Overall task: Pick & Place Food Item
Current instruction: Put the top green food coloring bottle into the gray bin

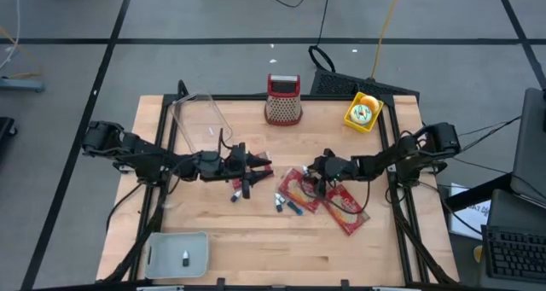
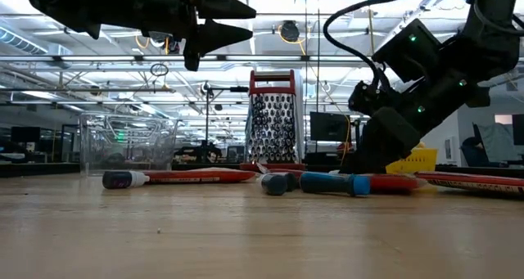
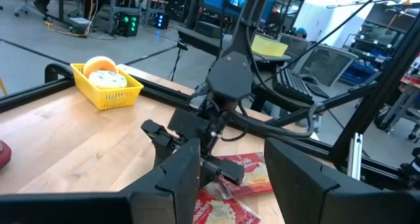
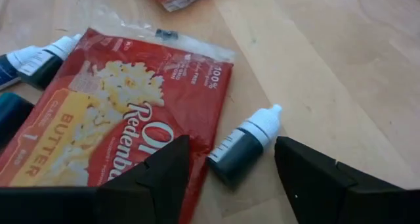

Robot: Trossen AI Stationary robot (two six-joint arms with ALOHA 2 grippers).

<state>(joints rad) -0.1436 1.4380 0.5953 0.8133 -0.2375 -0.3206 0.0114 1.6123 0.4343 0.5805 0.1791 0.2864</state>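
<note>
right claw (image 4: 226,175): fingers apart, empty | popcorn packet (image 4: 118,125): flat on surface, just ahead, under 1 finger | judged light, floppy, slick; pinch an edge | left claw (image 1: 256,167): apart, empty

We see a red popcorn bag (image 4: 125,112) with yellow lettering, a dark green, white-capped bottle (image 4: 246,145), a yellow basket (image 1: 362,113), and a red-topped grater (image 1: 283,99).
</note>
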